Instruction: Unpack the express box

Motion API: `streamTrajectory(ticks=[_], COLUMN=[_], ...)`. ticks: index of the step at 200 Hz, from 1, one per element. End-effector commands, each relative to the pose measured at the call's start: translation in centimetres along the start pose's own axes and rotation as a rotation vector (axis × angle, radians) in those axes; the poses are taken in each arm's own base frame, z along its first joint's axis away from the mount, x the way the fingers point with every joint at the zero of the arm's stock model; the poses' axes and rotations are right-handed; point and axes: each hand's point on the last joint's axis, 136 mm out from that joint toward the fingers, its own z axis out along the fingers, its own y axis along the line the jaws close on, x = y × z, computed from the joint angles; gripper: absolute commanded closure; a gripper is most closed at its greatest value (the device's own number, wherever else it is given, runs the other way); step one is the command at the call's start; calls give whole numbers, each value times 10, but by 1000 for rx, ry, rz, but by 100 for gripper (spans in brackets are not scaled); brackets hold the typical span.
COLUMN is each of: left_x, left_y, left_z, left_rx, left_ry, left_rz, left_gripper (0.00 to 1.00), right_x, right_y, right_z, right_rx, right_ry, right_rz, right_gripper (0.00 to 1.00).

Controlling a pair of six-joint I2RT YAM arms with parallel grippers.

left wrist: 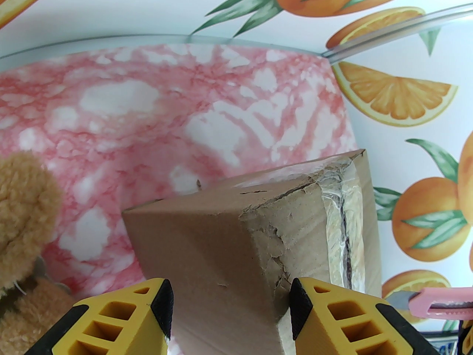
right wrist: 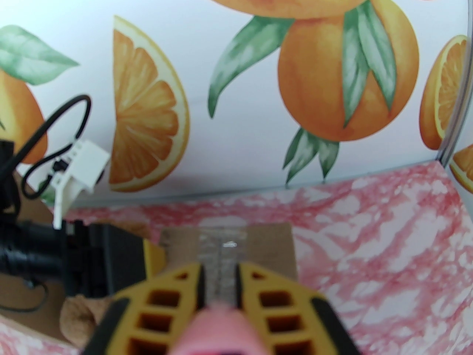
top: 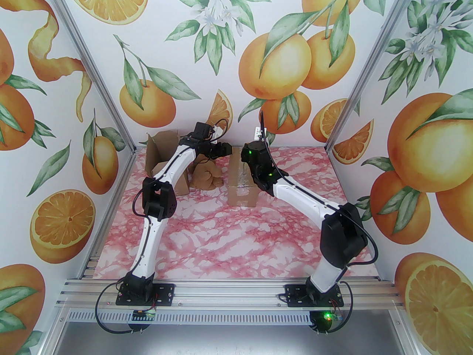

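Note:
The express box [top: 242, 187] is a brown carton sealed with clear tape, lying at the back middle of the table. My left gripper [left wrist: 231, 298] reaches in from its left, fingers apart, with the box's torn corner [left wrist: 221, 235] filling the gap between them; I cannot tell whether the pads touch it. My right gripper [right wrist: 220, 272] hovers over the taped seam [right wrist: 218, 246] and is shut on a pink utility knife [right wrist: 218, 327]. The knife [left wrist: 439, 301] also appears in the left wrist view, its blade beside the box's taped edge.
An open cardboard box [top: 162, 154] with raised flaps stands at the back left. A tan plush toy [top: 207, 178] lies between it and the sealed box, close under my left arm. The back wall runs just behind both boxes.

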Motion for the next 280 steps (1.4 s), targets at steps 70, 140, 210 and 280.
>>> streamTrajectory(ticks=[70, 140, 210, 280], left_x=[-19, 2, 4, 10], left_y=[-24, 2, -6, -15], left_z=[11, 39, 37, 7], left_rx=[116, 103, 119, 73], left_ry=[-70, -7, 0, -13], left_rz=[76, 20, 3, -29], left_gripper=[35, 50, 86, 92], right_x=[-3, -5, -12, -33], right_y=[12, 14, 11, -30], right_z=[7, 8, 0, -15], right_rx=[-36, -47, -38, 58], right_ry=[-14, -6, -14, -58], right_rz=[15, 13, 18, 77], right_gripper=[100, 100, 100, 100])
